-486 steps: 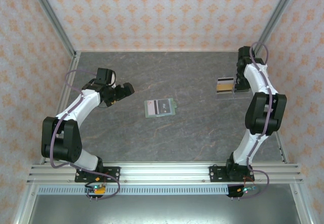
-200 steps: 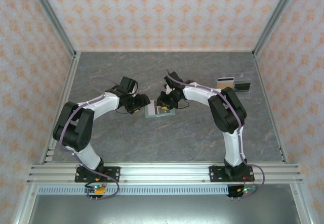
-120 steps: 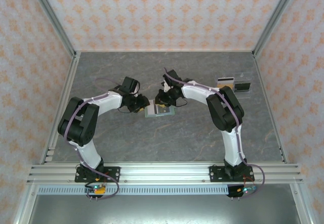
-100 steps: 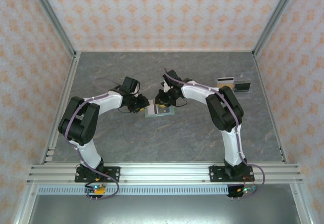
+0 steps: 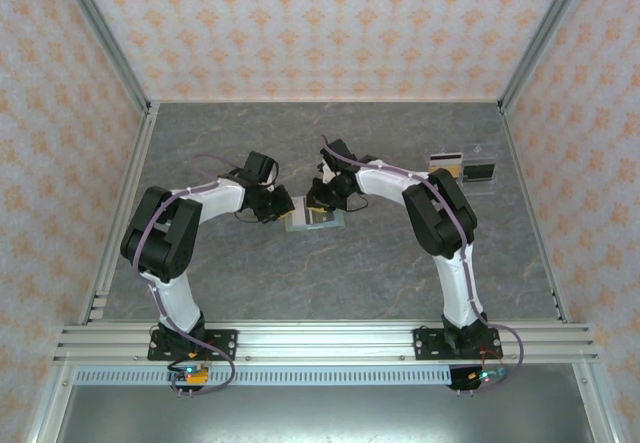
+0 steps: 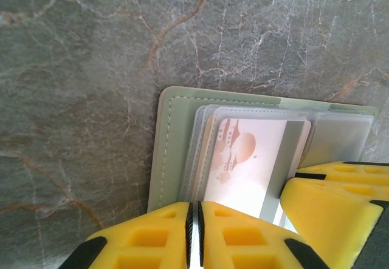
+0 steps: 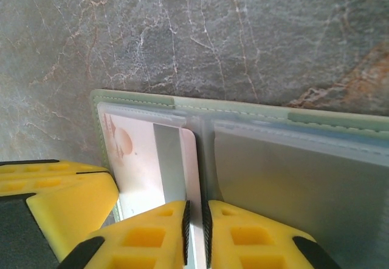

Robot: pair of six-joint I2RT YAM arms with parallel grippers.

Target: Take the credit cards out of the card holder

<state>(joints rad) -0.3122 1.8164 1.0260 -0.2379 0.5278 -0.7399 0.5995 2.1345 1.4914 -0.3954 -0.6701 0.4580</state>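
- The desk point(image 5: 400, 253) is a grey marbled slab; both arms reach inward and meet at its centre in the top view.
- The card holder point(image 5: 325, 222) lies open and flat at the centre of the top frame, between the two claws. Its sage-green border is stitched and its pockets are clear to pale grey.
- The left claw point(image 6: 194, 226) sits at the bottom centre of the left wrist frame. Its yellow fingers are drawn to a narrow slit, pinched on the near edge of the card holder at the clear pockets.
- The right claw point(image 7: 196, 229) sits at the bottom centre of the right wrist frame, closed to a narrow slit on the edge of a credit card point(image 6: 249, 160).
- That credit card is white with a pale pink picture and a grey stripe, and it lies in the left-hand pocket as seen in the right wrist frame.
- One finger of each claw intrudes into the other's wrist frame, so the two claws are just beside each other.
- Loose cards point(image 5: 446, 164) lie at the upper right of the top frame, well apart from the card holder. One has a light stripe over an orange-yellow band, with a dark one just to its right.
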